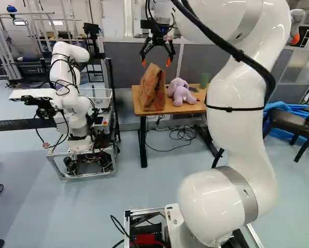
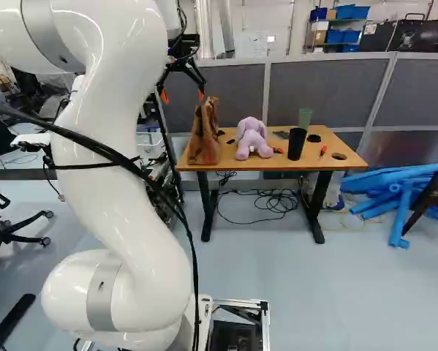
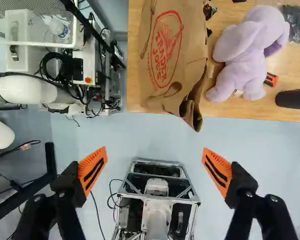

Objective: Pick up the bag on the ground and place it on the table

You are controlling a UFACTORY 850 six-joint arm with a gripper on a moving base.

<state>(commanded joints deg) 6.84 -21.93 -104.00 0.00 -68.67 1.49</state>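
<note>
Paper bag (image 3: 165,55) and end effector (image 3: 154,162) are apart, and the end effector holds nothing: its two fingers are spread wide, with bare floor and part of a wheeled base showing between the orange pads (image 3: 93,170). The job looks still under way. The bag is on the desk (image 3: 134,50), standing upright ahead of the end effector and lower down, its crumpled mouth being the part nearest to the fingers and poking out over the desk's front edge in the wrist view. Neither finger appears to touch it. What is left, as I judge it, is to bring the open fingers down to that mouth and take hold of the bag; a low sweep forward could tip the bag.

The arm rises from its lowest joint in thick white curves, passes out of the top of both base views, and reaches forward so that the end effector hangs high, pointing down, a little short of the desk on the arm's own side. Further out, ahead and to the right of the end effector, a purple plush toy (image 3: 242,50) sits just beside the bag, with a black cup (image 2: 296,145) and a green cup (image 2: 305,118) beyond it. Well off to the end effector's left stands another robot (image 1: 74,95), apart from the desk and the bag.
</note>
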